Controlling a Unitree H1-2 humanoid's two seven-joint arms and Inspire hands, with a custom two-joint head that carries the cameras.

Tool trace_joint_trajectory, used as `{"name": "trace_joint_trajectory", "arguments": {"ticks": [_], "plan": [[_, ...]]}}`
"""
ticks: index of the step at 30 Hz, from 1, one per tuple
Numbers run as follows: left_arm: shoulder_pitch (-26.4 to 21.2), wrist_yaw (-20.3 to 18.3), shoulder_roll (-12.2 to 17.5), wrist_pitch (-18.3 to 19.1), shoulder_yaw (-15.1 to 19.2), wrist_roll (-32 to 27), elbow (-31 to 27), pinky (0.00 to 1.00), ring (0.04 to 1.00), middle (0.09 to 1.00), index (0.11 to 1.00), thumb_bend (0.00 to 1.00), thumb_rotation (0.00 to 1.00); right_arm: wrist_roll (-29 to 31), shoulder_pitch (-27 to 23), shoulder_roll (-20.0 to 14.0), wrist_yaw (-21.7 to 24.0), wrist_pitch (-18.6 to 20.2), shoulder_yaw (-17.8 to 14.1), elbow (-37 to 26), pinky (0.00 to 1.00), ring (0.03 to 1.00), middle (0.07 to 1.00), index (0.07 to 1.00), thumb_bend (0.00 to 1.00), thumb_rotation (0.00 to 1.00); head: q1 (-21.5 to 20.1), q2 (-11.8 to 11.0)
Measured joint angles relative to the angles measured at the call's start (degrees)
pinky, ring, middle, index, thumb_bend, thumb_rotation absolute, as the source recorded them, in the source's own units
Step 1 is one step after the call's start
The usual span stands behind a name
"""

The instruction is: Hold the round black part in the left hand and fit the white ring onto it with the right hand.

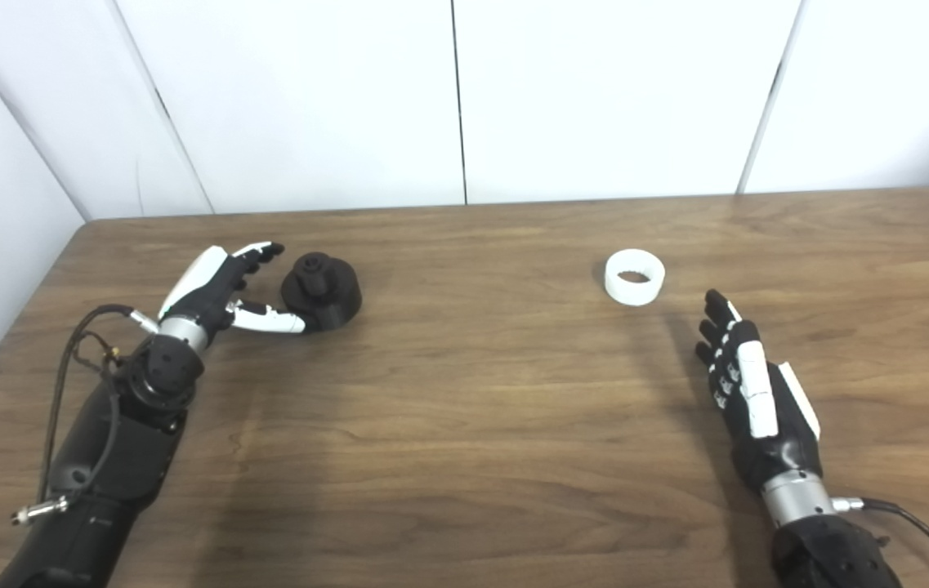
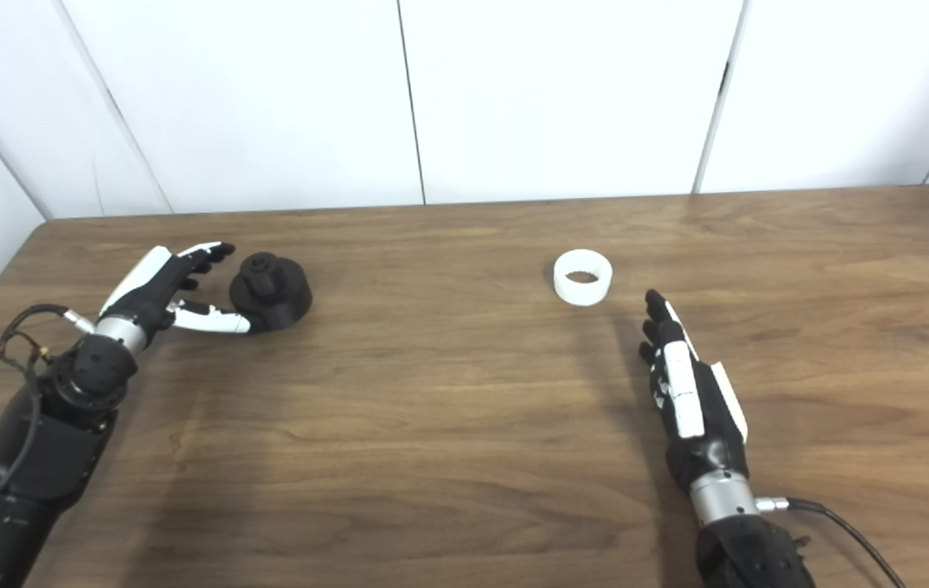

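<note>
White wall panels back a brown wooden table [image 1: 464, 425] that fills the lower two thirds of the frame. At left of centre, the black part [image 1: 322, 291] sits flat on the wood, its wide round base down and its narrower hub pointing straight up. At right of centre, the white ring [image 1: 635, 277] also lies flat, its bore facing up. The two pieces are well apart.

Rising from the lower left corner, the left hand [image 1: 223, 294] reaches up and to the right, spread wide around the left side of the black part: thumb low along the near edge of its base, seemingly touching it, fingers [image 1: 261, 251] above and just beside its top, not closed on it. The part still rests on the table.

From the lower right corner, the right hand [image 1: 750, 392] is raised well above the wood, fingers straight and close together, pointing toward the upper left. It holds nothing; the ring lies near, just beyond the fingertips.
</note>
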Motion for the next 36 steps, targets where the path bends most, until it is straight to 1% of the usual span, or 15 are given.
{"name": "trace_joint_trajectory", "arguments": {"ticks": [4,9,18,24,26,29,36], "plan": [[-0.7,0.0,-0.6,-1.0,-0.9,0.1,0.7,0.89,0.945,0.949,0.892,0.96,0.24,0.0,0.1,0.1,0.0,-0.2,0.0,0.0,1.0,1.0,0.997,0.975,0.56,1.0,0.1,0.0],[-0.9,-0.1,-0.7,-1.2,-1.9,1.1,1.3,0.92,0.98,0.949,0.886,0.96,0.25,-0.2,0.1,0.4,-0.3,-0.3,0.0,0.0,1.0,1.0,0.995,0.976,0.57,1.0,0.1,0.0],[-0.9,-0.6,-0.6,-1.0,-3.7,4.2,1.1,0.93,0.999,0.955,0.821,0.96,0.27,-0.1,0.2,0.8,-0.8,-0.4,0.0,0.0,1.0,1.0,0.992,0.986,0.58,1.0,0.0,0.3],[-0.9,-1.7,-0.6,-0.6,-3.8,4.5,0.1,0.95,1.0,0.951,0.721,0.95,0.24,0.1,0.3,0.8,-1.0,-0.5,-0.2,0.0,1.0,1.0,0.994,0.993,0.6,1.0,0.1,0.5],[-0.9,-1.7,-0.7,-0.7,-3.8,4.5,0.1,0.95,1.0,0.947,0.671,0.93,0.22,0.3,0.3,0.8,-1.0,-0.5,-0.3,0.0,1.0,1.0,0.996,0.997,0.6,1.0,0.1,0.6],[-0.9,-1.5,-0.7,-1.0,-3.6,4.5,0.1,0.95,1.0,0.938,0.623,0.92,0.2,0.6,0.3,0.7,-1.0,-0.5,-0.4,0.0,1.0,1.0,0.997,1.0,0.6,1.0,0.2,0.6],[-0.8,-0.4,-1.1,-1.4,-3.4,4.5,0.0,0.95,0.998,0.92,0.583,0.88,0.16,1.1,0.4,0.7,-0.9,-0.5,-0.5,0.0,1.0,1.0,0.99,1.0,0.59,1.0,0.3,0.8]]}}
